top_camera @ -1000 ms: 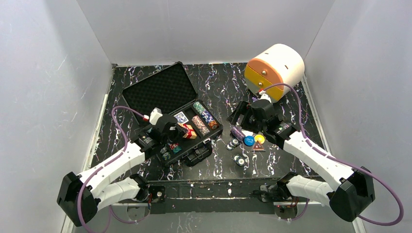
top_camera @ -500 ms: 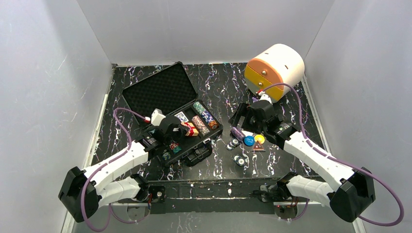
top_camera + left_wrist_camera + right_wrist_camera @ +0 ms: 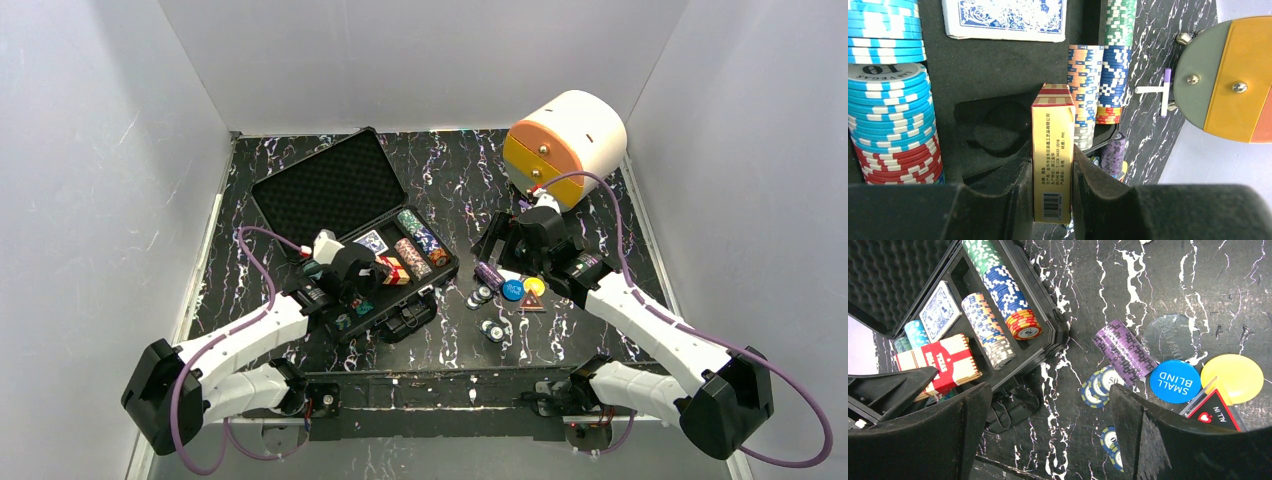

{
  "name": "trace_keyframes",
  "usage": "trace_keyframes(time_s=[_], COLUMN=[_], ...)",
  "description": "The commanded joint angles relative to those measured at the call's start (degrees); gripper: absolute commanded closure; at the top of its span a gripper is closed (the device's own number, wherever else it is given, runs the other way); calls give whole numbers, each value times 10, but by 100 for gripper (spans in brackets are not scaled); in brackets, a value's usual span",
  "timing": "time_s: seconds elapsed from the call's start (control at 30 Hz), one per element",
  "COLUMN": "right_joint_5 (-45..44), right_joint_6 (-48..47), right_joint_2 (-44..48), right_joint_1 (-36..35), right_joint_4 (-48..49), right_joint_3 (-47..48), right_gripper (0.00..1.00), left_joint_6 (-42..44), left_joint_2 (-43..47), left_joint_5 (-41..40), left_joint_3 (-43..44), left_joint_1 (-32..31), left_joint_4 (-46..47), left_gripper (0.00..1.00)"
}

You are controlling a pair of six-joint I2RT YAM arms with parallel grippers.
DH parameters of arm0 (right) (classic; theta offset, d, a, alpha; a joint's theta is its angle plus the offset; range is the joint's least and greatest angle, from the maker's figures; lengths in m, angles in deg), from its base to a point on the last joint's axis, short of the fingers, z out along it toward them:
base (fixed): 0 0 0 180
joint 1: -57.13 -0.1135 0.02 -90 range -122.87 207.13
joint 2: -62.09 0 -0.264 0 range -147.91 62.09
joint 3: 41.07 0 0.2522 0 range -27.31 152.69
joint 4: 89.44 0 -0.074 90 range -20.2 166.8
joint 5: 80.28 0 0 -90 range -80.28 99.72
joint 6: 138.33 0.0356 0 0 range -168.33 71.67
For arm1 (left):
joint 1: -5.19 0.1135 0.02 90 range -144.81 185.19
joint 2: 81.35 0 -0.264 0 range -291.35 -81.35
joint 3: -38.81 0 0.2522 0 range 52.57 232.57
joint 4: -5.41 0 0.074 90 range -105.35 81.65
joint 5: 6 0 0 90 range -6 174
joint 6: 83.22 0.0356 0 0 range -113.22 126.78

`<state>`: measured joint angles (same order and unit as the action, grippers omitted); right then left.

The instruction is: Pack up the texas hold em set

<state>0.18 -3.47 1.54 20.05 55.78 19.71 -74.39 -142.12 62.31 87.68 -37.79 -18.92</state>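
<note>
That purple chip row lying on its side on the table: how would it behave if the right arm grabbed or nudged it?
The purple chip row lies on its side, so a sideways push would probably roll it. It looks like loose discs, not one piece, so a squeeze across the middle may scatter them. Gripping it end to end seems safer.

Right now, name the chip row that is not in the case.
The purple chip row: it lies on the table beside the blue small blind button, while the other rows sit in the black case.
</note>
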Motion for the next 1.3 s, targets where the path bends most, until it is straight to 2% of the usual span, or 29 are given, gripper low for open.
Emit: trace_keyframes(time_s=[0.0,0.33,0.57,0.73,0.93,1.27], right_joint_5=[-8,-8,-10,-5,-5,-4], right_joint_6=[1,5,10,9,10,11], right_joint_2=[8,8,7,-7,-6,-3], right_joint_1=[3,2,2,2,2,2], right_joint_4=[-2,-12,-8,-8,-9,-7], right_joint_3=[7,4,-1,6,2,0], right_gripper=[5,5,5,5,5,5], left_joint_6=[-4,-11,-58,-69,-83,-96], left_joint_2=[0,-15,23,32,39,42], left_joint_5=[-25,-5,11,4,28,87], left_joint_3=[-11,-26,-68,-60,-68,-91], left_joint_1=[-2,-3,-5,-5,-4,-4], left_joint_4=[26,43,17,-23,-28,22], left_gripper=[76,76,77,78,78,78])
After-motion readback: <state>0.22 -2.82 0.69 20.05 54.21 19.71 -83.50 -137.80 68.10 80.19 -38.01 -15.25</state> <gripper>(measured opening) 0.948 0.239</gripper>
